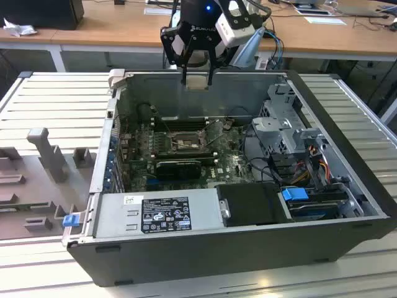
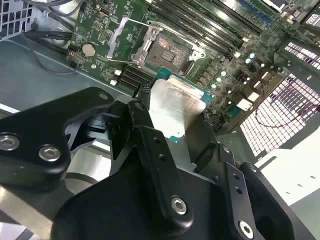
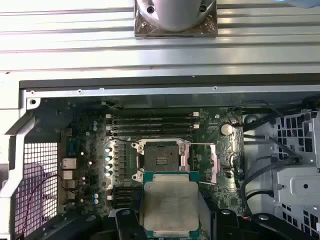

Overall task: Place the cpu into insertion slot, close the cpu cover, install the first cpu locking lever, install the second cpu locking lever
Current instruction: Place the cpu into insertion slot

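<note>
Little print can be read, even on the black label [image 1: 165, 215] of the power supply [image 1: 115, 220].

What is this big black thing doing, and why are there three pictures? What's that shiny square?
It is a robot arm working on an open computer. The exterior view comes from a camera standing off the arm. It shows the computer case lying open on a slatted metal table, with the arm's tool hanging above the case. The two wrist views come from cameras riding on the arm, looking down into the case. The shiny square is the cpu, the computer's brain chip, pinched between the tool's fingers. Below it, on the green board, is the insertion slot, a dark square socket with nothing in it. Its cpu cover, a thin metal frame, is flipped open beside it.
</note>
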